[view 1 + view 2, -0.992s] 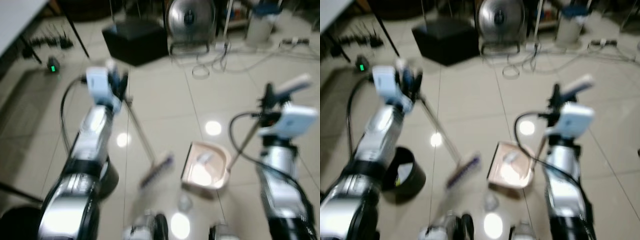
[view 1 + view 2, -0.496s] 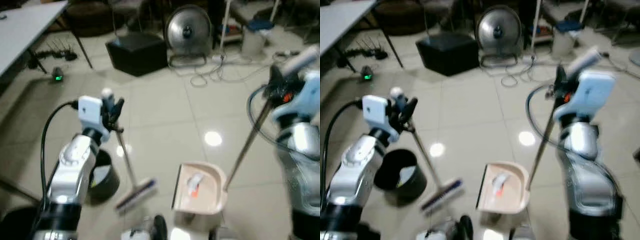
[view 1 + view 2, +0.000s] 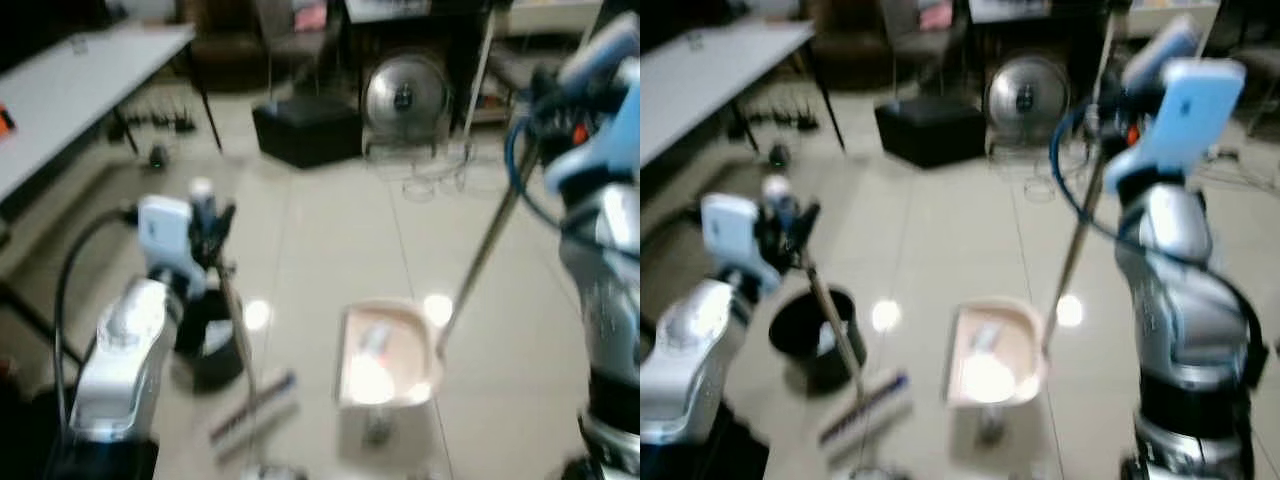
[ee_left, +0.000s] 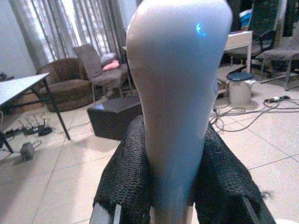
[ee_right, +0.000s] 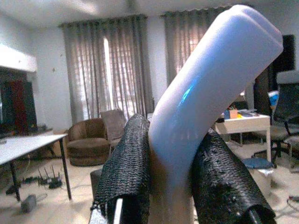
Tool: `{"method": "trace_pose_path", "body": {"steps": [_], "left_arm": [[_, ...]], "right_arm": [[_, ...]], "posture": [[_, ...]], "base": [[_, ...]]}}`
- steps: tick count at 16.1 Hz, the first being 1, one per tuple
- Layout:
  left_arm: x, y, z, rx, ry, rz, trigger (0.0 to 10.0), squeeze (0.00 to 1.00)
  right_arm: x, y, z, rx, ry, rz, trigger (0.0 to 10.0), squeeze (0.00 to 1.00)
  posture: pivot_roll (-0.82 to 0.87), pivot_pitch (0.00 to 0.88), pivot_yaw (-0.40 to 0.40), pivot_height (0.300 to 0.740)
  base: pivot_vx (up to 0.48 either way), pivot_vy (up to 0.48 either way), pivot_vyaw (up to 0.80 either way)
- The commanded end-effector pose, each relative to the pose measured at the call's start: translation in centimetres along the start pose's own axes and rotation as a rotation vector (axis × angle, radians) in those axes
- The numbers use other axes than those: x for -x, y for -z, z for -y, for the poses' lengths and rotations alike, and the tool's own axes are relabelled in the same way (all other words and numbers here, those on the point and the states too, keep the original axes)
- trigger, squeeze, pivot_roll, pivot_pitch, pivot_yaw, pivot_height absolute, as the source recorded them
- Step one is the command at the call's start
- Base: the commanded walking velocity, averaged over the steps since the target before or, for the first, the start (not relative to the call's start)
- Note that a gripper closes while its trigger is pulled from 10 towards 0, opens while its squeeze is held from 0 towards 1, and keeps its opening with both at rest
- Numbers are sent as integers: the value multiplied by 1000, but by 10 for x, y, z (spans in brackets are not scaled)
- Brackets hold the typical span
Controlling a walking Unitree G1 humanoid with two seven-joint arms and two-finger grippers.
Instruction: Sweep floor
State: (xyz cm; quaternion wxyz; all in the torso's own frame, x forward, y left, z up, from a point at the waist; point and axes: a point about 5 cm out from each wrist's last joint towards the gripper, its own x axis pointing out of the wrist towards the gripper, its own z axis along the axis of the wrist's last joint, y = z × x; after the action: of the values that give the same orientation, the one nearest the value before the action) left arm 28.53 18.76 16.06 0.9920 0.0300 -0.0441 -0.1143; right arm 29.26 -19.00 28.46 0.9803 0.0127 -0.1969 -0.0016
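Note:
My left gripper (image 3: 208, 218) is shut on the white top of the broom handle (image 4: 177, 93), at the left. The broom's thin stick slants down to its head (image 3: 255, 408) on the tiled floor. My right gripper (image 3: 1108, 98) is held high at the right and is shut on the white grip (image 5: 205, 93) of the dustpan's long handle. The pale pink dustpan (image 3: 385, 355) is held just off the floor between the arms and holds some light debris. A black round bin (image 3: 810, 330) stands just beside the broom stick, below the left arm.
At the back stand a round metal fan (image 3: 405, 100) and a black box (image 3: 305, 130). Loose cables (image 3: 440, 180) lie on the tiles near the fan. A grey table (image 3: 70, 120) runs along the left, with a power strip under it. Open tiles lie between the dustpan and the fan.
The camera has tilted up and shows more of the room. My right arm has risen with the dustpan handle. The broom stick now stands close by the black bin.

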Motion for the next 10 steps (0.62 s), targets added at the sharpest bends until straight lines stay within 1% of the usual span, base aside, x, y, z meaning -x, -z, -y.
{"method": "trace_pose_path", "body": {"steps": [1,2,4,7,9,10], "left_arm": [[-2,-12,-2,-20,-11,34,10000,0],[-2,-13,0,-25,-3,33,10000,0],[-1,-14,2,-37,13,22,10000,0],[-1,-15,5,-39,25,16,10000,0],[-4,-14,7,-29,35,9,10000,0],[-5,-16,7,-60,26,17,10000,0]], "right_arm": [[-2,-11,-3,-44,-7,44,10000,0],[-3,-11,-2,-74,2,46,10000,0],[-2,-11,1,-111,18,48,10000,0],[1,-10,4,-129,32,45,10000,0],[4,-6,4,-134,38,35,10000,0],[4,-5,4,-134,42,33,10000,0]], "posture": [[5,0,77,740],[7,0,77,740],[9,0,91,740],[6,0,105,740],[3,0,113,740],[3,0,114,740]], "base": [[0,0,0],[0,0,0],[0,281,0],[0,319,0],[0,302,0],[0,0,0]]}}
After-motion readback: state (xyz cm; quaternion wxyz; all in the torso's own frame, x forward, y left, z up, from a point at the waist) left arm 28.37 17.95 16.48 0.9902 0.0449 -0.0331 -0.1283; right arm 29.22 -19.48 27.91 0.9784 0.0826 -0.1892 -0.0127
